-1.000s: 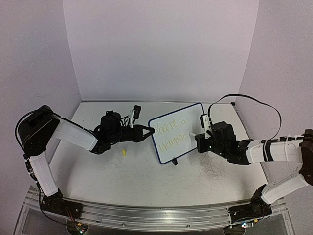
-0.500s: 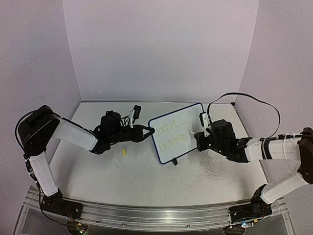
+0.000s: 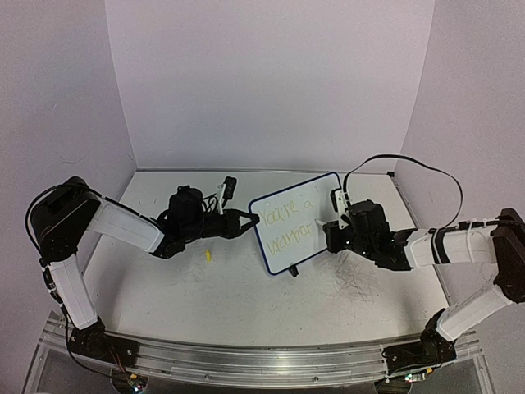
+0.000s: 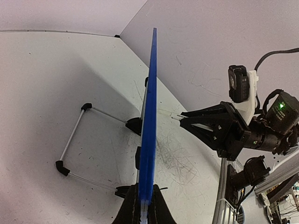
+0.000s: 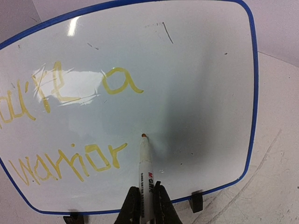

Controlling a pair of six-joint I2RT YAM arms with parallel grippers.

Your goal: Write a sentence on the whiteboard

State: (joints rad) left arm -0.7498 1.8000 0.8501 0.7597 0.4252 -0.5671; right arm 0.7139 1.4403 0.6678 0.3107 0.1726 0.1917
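White tabletop (image 3: 230, 287); whiteboard (image 3: 297, 223) between left jaws

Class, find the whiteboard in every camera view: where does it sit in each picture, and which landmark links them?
Top external: the whiteboard stands at centre, turned at an angle, writing visible.
Left wrist: whiteboard seen edge-on, a blue vertical strip at centre.
Right wrist: whiteboard face fills nearly the whole frame.
Shared landmark: its black feet.
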